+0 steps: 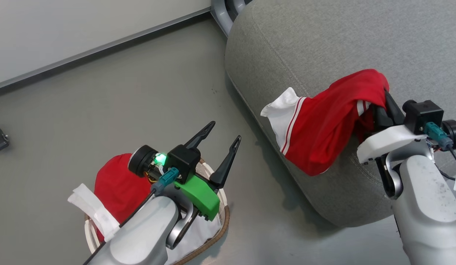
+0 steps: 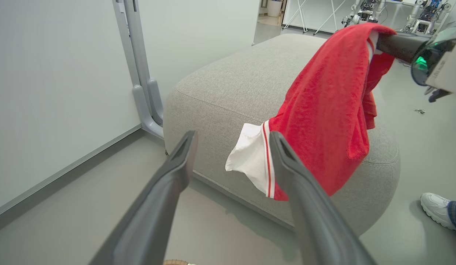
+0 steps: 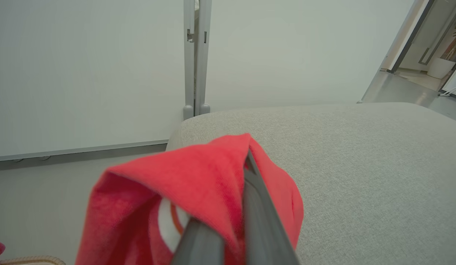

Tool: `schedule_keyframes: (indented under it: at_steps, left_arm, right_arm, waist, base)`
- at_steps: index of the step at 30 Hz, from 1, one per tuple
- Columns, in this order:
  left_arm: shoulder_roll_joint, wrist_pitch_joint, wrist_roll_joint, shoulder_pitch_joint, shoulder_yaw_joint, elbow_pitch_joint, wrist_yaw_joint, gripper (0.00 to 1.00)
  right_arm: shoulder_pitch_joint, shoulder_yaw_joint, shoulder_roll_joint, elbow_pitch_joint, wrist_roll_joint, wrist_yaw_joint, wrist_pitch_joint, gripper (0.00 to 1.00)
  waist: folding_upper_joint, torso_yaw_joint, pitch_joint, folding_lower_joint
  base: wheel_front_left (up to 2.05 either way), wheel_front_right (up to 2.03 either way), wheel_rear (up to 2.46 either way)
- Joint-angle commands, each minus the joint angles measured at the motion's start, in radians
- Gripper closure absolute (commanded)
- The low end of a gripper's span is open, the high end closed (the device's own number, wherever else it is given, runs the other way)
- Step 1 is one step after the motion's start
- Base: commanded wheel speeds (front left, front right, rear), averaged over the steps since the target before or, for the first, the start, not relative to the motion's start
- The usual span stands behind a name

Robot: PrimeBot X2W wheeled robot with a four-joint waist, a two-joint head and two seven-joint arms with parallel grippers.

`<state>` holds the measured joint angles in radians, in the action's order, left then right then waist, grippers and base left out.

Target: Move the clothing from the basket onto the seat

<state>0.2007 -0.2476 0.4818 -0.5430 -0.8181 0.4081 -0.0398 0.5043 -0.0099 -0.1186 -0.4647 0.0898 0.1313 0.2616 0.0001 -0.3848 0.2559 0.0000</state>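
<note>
Grey floor [image 1: 139,110] meets pale wall [image 1: 66,29]; right jaws clamp red garment [image 1: 323,125] over seat [image 1: 342,44], left jaws gape.

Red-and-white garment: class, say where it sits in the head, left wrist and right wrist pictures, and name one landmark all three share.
Head view: the red-and-white garment hangs right of centre from the right tool, in front of the seat.
Left wrist view: upper right, hanging in front of the seat.
Right wrist view: bottom centre, bunched over the right tool.
Shared landmark: the grey seat.
</note>
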Motion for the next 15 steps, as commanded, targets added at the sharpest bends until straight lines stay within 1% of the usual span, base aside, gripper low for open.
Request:
schedule_keyframes:
  at_steps: [1,6,10,12,15]
  left_arm:
    - [0.008,0.000,-0.012,-0.015,-0.004,-0.005,0.001,0.00]
    - [0.019,0.008,-0.025,-0.030,-0.013,-0.030,0.005,0.00]
    - [0.026,0.019,-0.033,-0.042,-0.017,-0.064,0.016,0.00]
    - [0.028,0.026,-0.039,-0.050,-0.021,-0.081,0.021,0.00]
    - [0.032,0.037,-0.050,-0.056,-0.035,-0.104,0.022,0.00]
  right_arm:
    - [0.031,-0.006,-0.011,-0.012,0.008,-0.001,0.005,1.00]
    - [0.152,0.005,-0.049,-0.069,0.021,-0.001,0.003,1.00]
    - [0.301,0.016,-0.108,-0.100,0.041,-0.001,-0.030,1.00]
    - [0.380,0.009,-0.132,-0.112,0.079,-0.001,-0.060,1.00]
    - [0.492,-0.005,-0.195,-0.139,0.116,-0.001,-0.112,1.00]
  waist:
    - [-0.0001,0.025,0.032,0.0000]
    - [-0.0001,0.052,0.084,0.0000]
    - [-0.0001,0.072,0.135,0.0000]
    - [-0.0001,0.084,0.163,0.0000]
    - [-0.0001,0.102,0.204,0.0000]
  base:
    - [0.00,0.00,0.00]
    - [0.00,0.00,0.00]
    - [0.00,0.00,0.00]
    - [0.00,0.00,0.00]
    - [0.00,0.00,0.00]
